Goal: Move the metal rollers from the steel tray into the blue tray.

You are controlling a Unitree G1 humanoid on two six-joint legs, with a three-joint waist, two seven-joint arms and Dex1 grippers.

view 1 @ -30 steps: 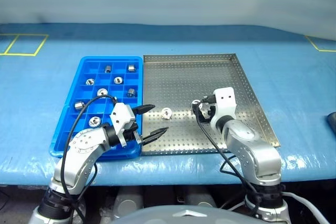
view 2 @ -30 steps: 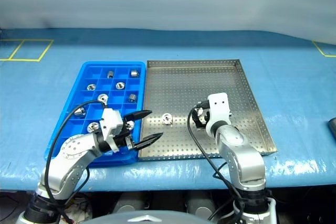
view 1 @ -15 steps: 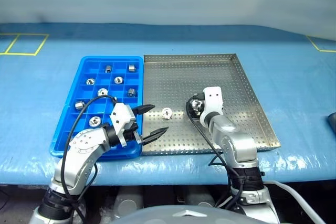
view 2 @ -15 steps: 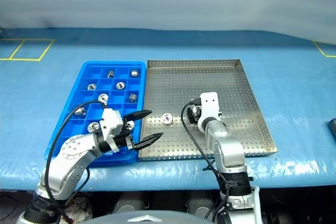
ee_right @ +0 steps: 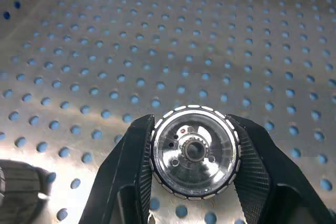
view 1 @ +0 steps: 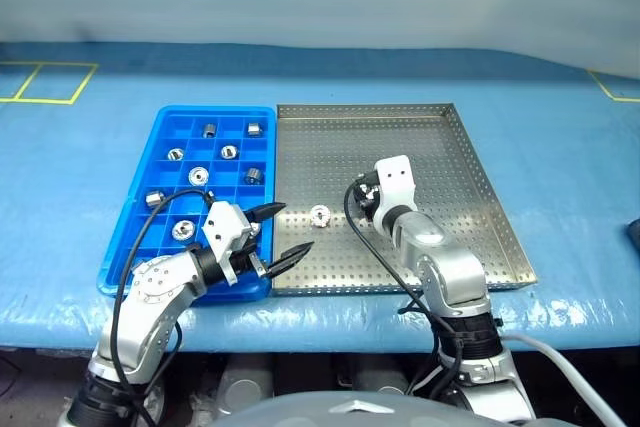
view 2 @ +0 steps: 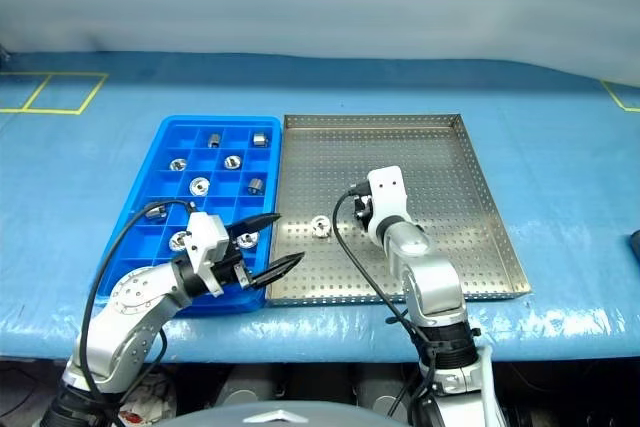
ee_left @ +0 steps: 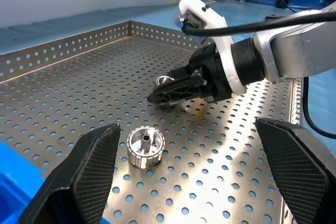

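We see the right gripper (ee_right: 193,182) closed on one of the metal rollers (ee_right: 193,151) over the steel tray (view 1: 440,147). Another roller (ee_left: 145,147) lies on this tray. The left gripper (view 1: 280,234) stands wide open and empty beside the blue tray (view 1: 160,147), where more rollers (view 1: 199,175) sit.

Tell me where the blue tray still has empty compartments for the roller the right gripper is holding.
The right gripper is shut on a metal roller. In the blue tray, the far-left column looks partly empty; the middle and right columns are crowded with rollers. The steel tray is bare along its far side.
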